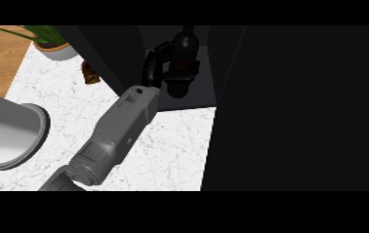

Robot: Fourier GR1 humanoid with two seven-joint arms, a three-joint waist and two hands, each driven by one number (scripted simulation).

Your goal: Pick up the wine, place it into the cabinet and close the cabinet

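A dark wine bottle [186, 47] stands roughly upright, neck toward the top, inside the open dark cabinet [204, 93] at the counter's back. My left hand [153, 66] is shut on the bottle, with fingers curled round its lower body from the left. The grey forearm runs from the lower left of the view up to the cabinet opening. The bottle's base shows below the hand but is hard to tell from the dark interior. The cabinet's black door [288, 105] stands open and fills the right side. My right hand does not show.
The white marble counter [173, 149] spreads below the cabinet. A grey round basin [22, 134] sits at the left edge. A potted plant [52, 46] stands at the back left, and a small brown object [91, 72] lies by the cabinet's left wall.
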